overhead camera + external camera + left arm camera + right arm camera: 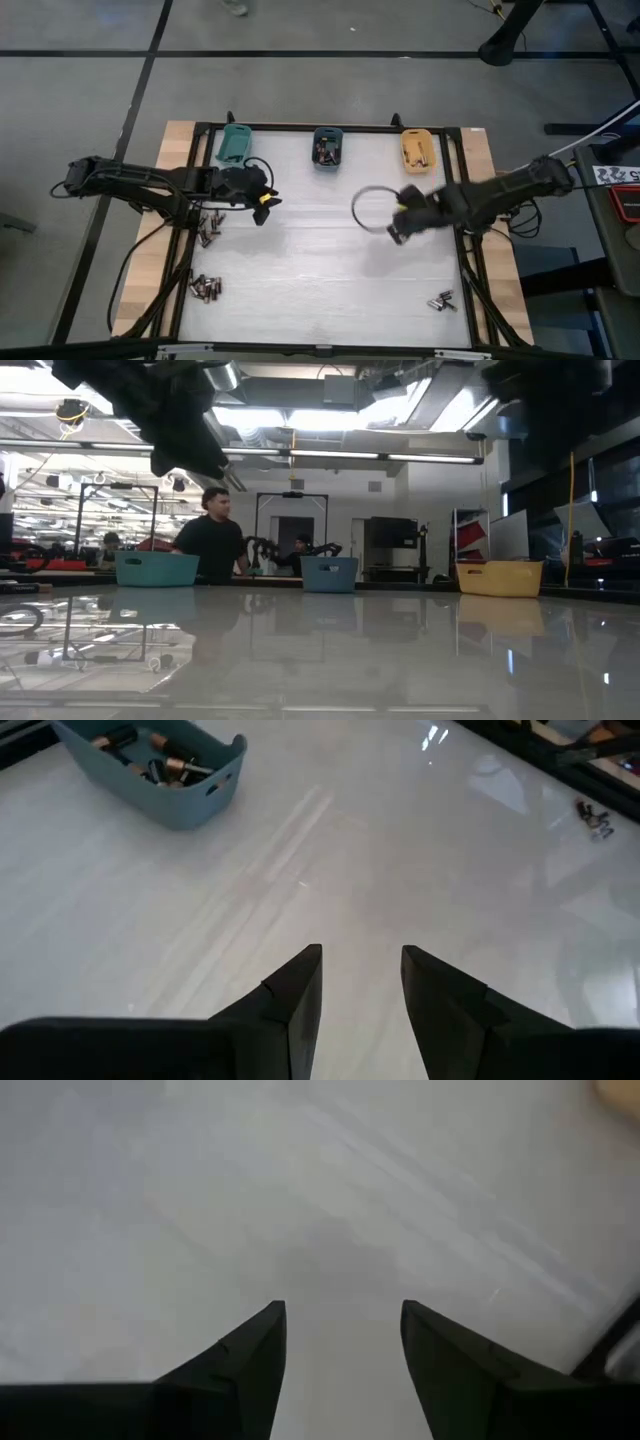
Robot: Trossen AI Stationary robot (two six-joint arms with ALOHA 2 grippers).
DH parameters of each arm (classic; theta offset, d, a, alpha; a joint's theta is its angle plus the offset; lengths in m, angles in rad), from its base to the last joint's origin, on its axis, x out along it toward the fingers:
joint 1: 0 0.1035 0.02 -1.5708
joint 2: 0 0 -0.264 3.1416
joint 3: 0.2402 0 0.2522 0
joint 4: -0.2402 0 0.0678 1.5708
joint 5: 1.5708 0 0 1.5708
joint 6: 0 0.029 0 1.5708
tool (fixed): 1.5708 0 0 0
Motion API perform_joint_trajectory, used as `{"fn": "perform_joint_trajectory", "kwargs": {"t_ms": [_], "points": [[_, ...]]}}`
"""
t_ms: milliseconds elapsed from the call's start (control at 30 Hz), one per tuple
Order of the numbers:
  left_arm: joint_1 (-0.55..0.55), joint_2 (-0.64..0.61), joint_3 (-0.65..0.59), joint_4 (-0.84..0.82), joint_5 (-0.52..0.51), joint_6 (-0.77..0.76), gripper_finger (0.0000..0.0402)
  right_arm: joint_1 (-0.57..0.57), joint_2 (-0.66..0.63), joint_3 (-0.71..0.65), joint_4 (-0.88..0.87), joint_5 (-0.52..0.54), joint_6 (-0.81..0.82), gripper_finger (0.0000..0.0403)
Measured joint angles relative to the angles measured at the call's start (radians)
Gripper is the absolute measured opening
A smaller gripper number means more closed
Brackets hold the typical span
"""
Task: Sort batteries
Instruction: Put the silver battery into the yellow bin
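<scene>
Loose batteries lie on the white table in three small heaps: near the left edge (208, 230), at the near left (205, 288) and at the near right (442, 300). My left gripper (268, 206) hovers open over the table left of centre, in front of the teal bin, and holds nothing (360, 958). My right gripper (396, 232) hovers open right of centre, also holding nothing (343, 1312). Its wrist view shows mostly bare tabletop. The left wrist view looks toward the blue bin (150, 765), which has batteries in it, and the near-right heap (594, 816).
Three bins stand along the far edge: teal (234, 143), blue (326, 147) with batteries, orange (417, 150) with batteries. A black frame (330, 127) borders the table. Bare tabletop lies between the two grippers. In the low view a person (212, 538) stands behind the table.
</scene>
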Motion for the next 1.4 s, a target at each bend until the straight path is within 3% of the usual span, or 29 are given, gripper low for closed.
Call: {"fn": "perform_joint_trajectory", "kwargs": {"t_ms": [233, 400, 700, 967, 1200, 1400], "points": [[0.029, 0.000, 0.000, 0.001, 0.029, 0.023, 0.0129, 0.219, 0.000, -0.072, -0.008, -0.018, 0.302, 0.0198], [0.059, 0.000, 0.000, 0.004, 0.032, 0.033, 0.0129, 0.310, 0.000, -0.149, 0.173, -0.140, 0.323, 0.0198], [0.078, 0.003, 0.000, 0.056, 0.036, 0.026, 0.0129, 0.515, 0.019, -0.290, 0.440, -0.158, 0.530, 0.0198], [0.078, 0.004, 0.000, 0.049, 0.037, 0.016, 0.0129, 0.633, 0.163, -0.284, 0.506, -0.294, 0.570, 0.0198], [0.078, 0.004, 0.000, 0.050, 0.037, -0.005, 0.0129, 0.687, 0.309, -0.164, 0.411, -0.325, 0.572, 0.0198], [0.093, 0.015, 0.000, 0.054, 0.037, -0.006, 0.0129, 0.722, 0.363, -0.158, 0.457, -0.354, 0.576, 0.0198]]}}
